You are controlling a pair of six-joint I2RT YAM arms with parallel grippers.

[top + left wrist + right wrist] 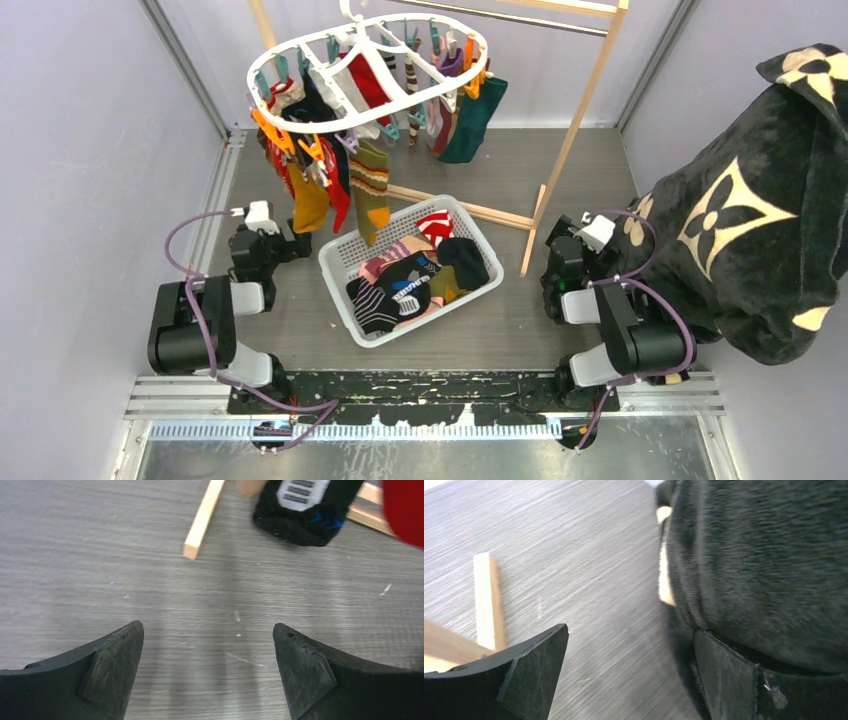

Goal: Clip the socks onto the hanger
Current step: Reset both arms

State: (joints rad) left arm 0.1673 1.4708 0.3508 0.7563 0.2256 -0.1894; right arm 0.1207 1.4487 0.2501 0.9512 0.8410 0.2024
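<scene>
Left claw (pixel 207 632) spread wide, empty, low over grey table (pixel 100 555), near foot of wooden rack (pixel 202 520); black sock tip (pixel 300 520) at top of wrist view. Right claw (pixel 630 635) likewise released, empty, one finger (pixel 724 675) against black blanket (pixel 764 555). Hanger (pixel 262 62) hangs from rack at back, several socks (pixel 370 190) clipped to its pegs. Loose socks (pixel 410 280) piled in white basket (pixel 338 262) between arms.

The hook (pixel 350 10) of the hanger (pixel 258 65) runs off the top edge, the blanket (pixel 760 230) is cropped at right, and the socks (pixel 405 285) in the basket (pixel 338 298) lie half buried beneath one another.
</scene>
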